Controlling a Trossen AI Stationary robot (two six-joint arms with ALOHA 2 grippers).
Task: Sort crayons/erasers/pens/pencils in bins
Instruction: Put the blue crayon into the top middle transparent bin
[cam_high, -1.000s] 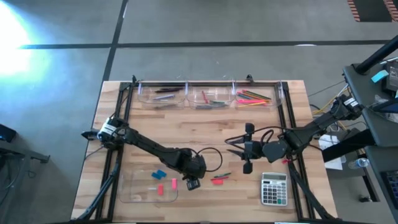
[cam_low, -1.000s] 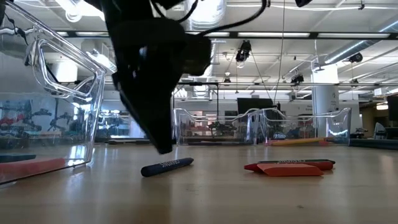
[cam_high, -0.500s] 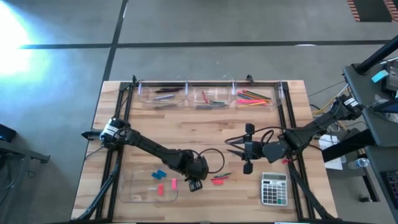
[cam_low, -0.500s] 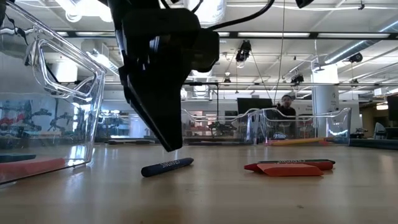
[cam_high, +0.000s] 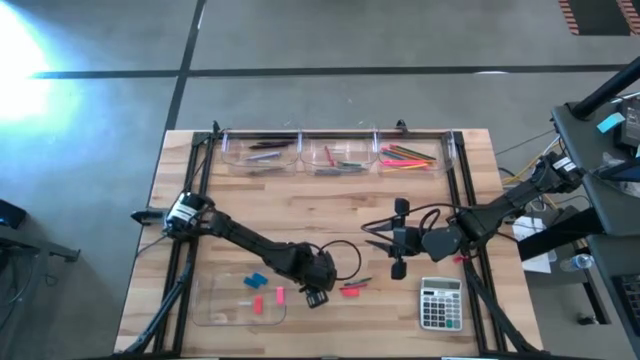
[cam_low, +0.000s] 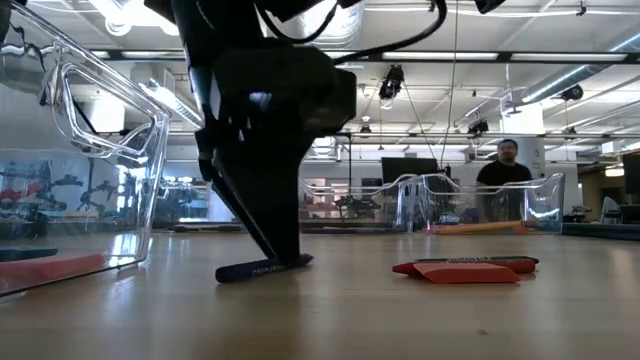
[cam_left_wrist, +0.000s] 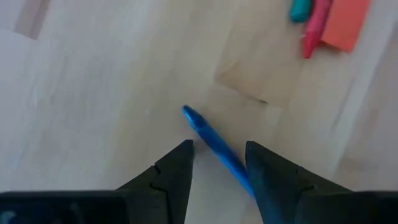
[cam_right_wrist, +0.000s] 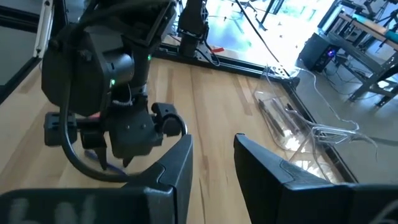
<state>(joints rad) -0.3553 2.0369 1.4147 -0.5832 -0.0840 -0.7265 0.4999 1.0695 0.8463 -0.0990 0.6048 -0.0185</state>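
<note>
Jaws of the left gripper (cam_left_wrist: 217, 155) stand apart, one on each side of a blue crayon (cam_left_wrist: 216, 147) that lies flat on the wooden counter (cam_high: 330, 200); the crayon runs at a slant between them, and no clear contact with either jaw shows, so nothing is grasped. From table height the same gripper (cam_low: 283, 255) reaches down to the counter with its tips at the crayon (cam_low: 262, 267), which looks dark from there. Seen from above, this gripper (cam_high: 314, 296) sits near the front middle of the counter, just beside the large shallow tray (cam_high: 212, 312), where blue and pink erasers (cam_high: 259, 297) lie. Close on its other side rest a red crayon (cam_high: 349, 291) and a flat orange-red block, touching each other.

The right gripper (cam_high: 398, 240) waits above the counter further right, near the grey calculator (cam_high: 440, 303), its jaws parted with nothing between them (cam_right_wrist: 213, 155).

Along the far edge stand three small clear bins (cam_high: 300, 146) in a row: the left one holds dark pens (cam_high: 262, 152), the middle one mixed short sticks (cam_high: 340, 160), the right one bright pencils (cam_high: 408, 155). A person (cam_low: 504, 172) stands in the room beyond the counter.
</note>
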